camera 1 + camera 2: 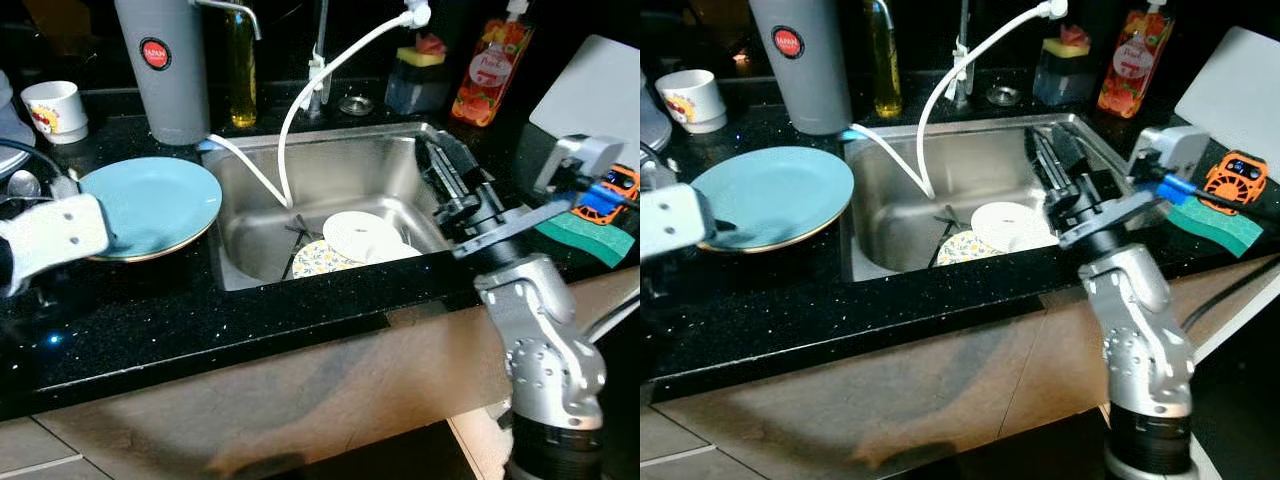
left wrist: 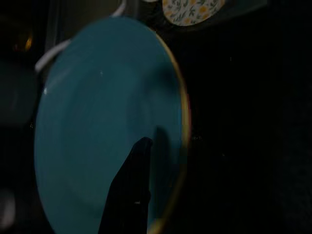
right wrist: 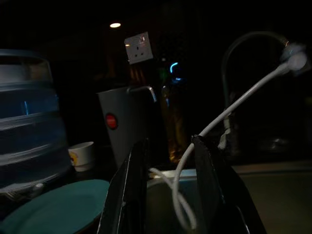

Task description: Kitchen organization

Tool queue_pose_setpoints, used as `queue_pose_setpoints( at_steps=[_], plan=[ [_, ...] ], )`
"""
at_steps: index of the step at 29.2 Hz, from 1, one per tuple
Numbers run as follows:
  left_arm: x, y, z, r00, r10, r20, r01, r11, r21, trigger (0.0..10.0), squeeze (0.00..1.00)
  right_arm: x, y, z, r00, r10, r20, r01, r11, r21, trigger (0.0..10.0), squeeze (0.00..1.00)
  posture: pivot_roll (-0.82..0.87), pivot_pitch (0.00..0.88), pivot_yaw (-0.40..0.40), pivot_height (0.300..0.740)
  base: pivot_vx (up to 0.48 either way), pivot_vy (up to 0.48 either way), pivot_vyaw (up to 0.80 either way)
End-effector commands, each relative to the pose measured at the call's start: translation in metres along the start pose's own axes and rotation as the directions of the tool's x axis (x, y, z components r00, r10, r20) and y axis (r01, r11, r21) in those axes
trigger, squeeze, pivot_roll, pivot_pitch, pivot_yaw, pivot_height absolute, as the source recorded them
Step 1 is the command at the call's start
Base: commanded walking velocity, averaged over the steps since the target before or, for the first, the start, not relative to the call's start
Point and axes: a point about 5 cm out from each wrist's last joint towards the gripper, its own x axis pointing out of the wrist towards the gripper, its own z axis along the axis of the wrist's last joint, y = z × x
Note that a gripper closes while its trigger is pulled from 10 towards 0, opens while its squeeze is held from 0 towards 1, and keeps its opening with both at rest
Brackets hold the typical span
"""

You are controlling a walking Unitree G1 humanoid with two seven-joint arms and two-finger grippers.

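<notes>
On the black table [image 1: 250, 330], seen from the head cameras, a teal plate [image 1: 155, 205] lies just left of the steel sink [image 1: 330, 165], which holds a white plate [image 1: 362, 235] and a floral plate [image 1: 322, 260]; the left end effector [image 1: 100, 235] reaches to the teal plate's near edge, and the right end effector [image 1: 445, 170] hangs over the sink's right side. Left wrist view: one black finger [image 2: 129, 190] lies over the teal plate, but I cannot tell whether the fingers are clamped on it. Right wrist view: the two fingers [image 3: 124, 195] stand apart, holding nothing, a white hose [image 3: 219, 117] beyond them.
</notes>
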Motion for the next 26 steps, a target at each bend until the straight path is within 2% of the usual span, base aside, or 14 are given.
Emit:
queue_pose_setpoints(
  at_steps=[1,3,8,19,20,21,22,23,26],
  plan=[
    [-0.006,0.004,-0.003,0.998,-0.027,-0.052,0.029,0.998,0.049,10.0,0.00,0.001,0.003,-0.008,1.000,0.002,-0.014,-0.002,1.000,0.005,10.0,0.00,0.11,0.000,-0.011,0.740,0.000,0.000,0.00],
    [0.001,0.011,-0.005,0.998,-0.016,-0.065,0.022,0.996,0.090,10.0,0.00,0.003,0.012,-0.016,1.000,-0.001,-0.018,0.002,0.999,0.048,10.0,0.00,0.12,0.000,0.001,0.740,0.000,0.000,0.00],
    [0.014,0.015,-0.009,0.996,-0.004,-0.085,0.016,0.990,0.137,10.0,0.00,0.003,0.014,-0.019,1.000,-0.005,-0.018,0.006,0.998,0.064,10.0,0.00,0.11,0.000,0.003,0.740,0.000,0.000,0.00],
    [0.042,0.008,-0.023,0.991,-0.073,-0.108,0.088,0.987,0.136,10.0,0.00,0.002,0.008,-0.017,1.000,-0.028,-0.009,0.029,0.998,0.054,10.0,0.00,0.11,0.000,-0.013,0.740,0.000,0.000,0.00],
    [0.045,0.007,-0.026,0.990,-0.061,-0.124,0.079,0.986,0.147,8.9,0.00,0.003,0.008,-0.017,1.000,-0.027,-0.008,0.027,0.998,0.053,10.0,0.00,0.11,0.000,-0.013,0.740,0.000,0.000,0.00],
    [0.047,0.008,-0.027,0.990,-0.052,-0.131,0.072,0.985,0.157,3.3,0.00,0.003,0.010,-0.017,1.000,-0.022,-0.007,0.023,0.998,0.055,10.0,0.00,0.11,0.000,-0.013,0.740,0.000,0.000,0.00],
    [0.047,0.008,-0.027,0.990,-0.052,-0.129,0.072,0.985,0.156,3.3,0.00,0.003,0.010,-0.017,1.000,-0.021,-0.007,0.021,0.998,0.056,10.0,0.00,0.11,0.000,-0.013,0.740,0.000,0.000,0.00],
    [0.046,0.008,-0.027,0.991,-0.054,-0.125,0.073,0.985,0.155,0.0,0.00,0.003,0.010,-0.017,1.000,-0.020,-0.006,0.020,0.998,0.057,10.0,0.00,0.11,0.000,-0.013,0.740,0.000,0.000,0.00],
    [0.044,0.010,-0.026,0.991,-0.046,-0.123,0.067,0.983,0.170,0.0,0.00,0.003,0.009,-0.016,1.000,-0.023,-0.006,0.023,0.998,0.058,10.0,0.00,0.11,0.000,-0.016,0.740,0.000,0.000,0.00]
  ],
)
